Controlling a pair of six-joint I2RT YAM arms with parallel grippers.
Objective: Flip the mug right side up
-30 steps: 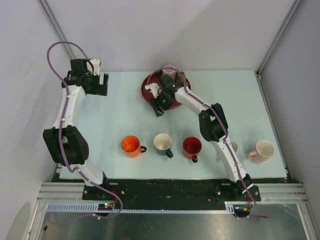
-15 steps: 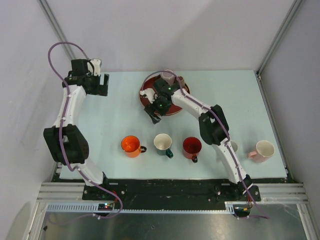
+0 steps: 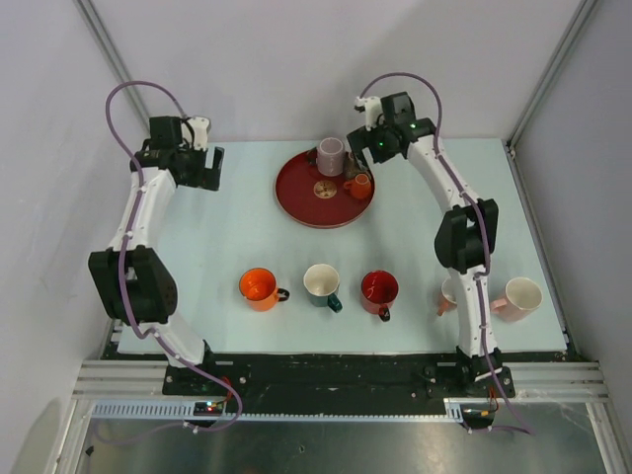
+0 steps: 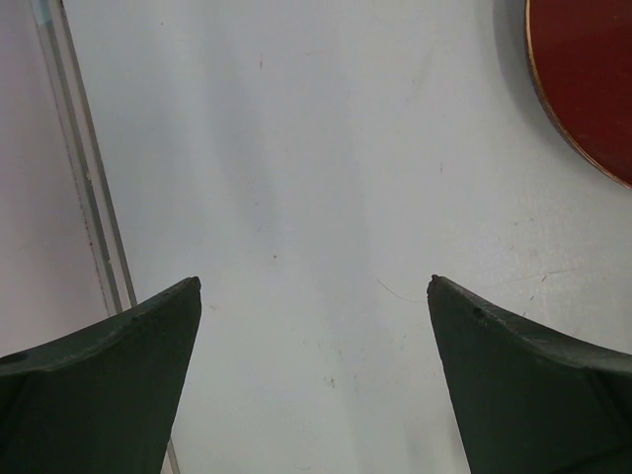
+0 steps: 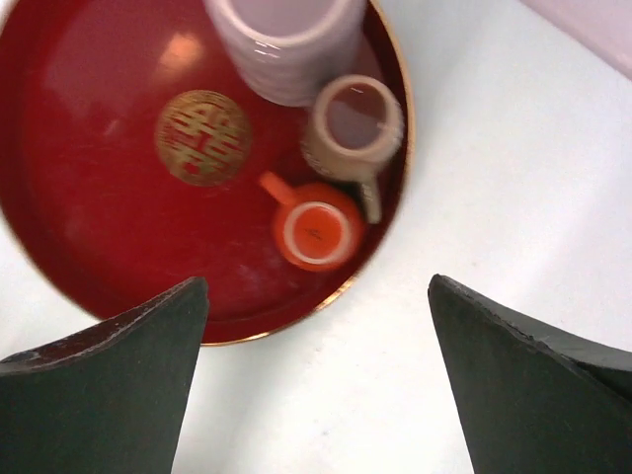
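The small orange mug [image 5: 314, 232] stands on the red tray [image 5: 89, 197], in its right and near part. A round face with a pale ring looks upward; I cannot tell if this is the mouth or the base. Its handle points toward the middle of the tray. Just beside it, on the far side, is a beige mug [image 5: 351, 123], and behind that one a lavender mug [image 5: 286, 49].

My right gripper [image 5: 316, 284] hangs above the tray's right edge. Its fingers are spread wide and hold nothing. In the wrist view, the orange mug lies below, just past the fingertips and apart from them.

The left gripper [image 4: 314, 286] is also wide apart and empty, over the bare table [image 4: 326, 148] to the left of the tray. A row of mugs [image 3: 322, 281] stands near the arm bases.
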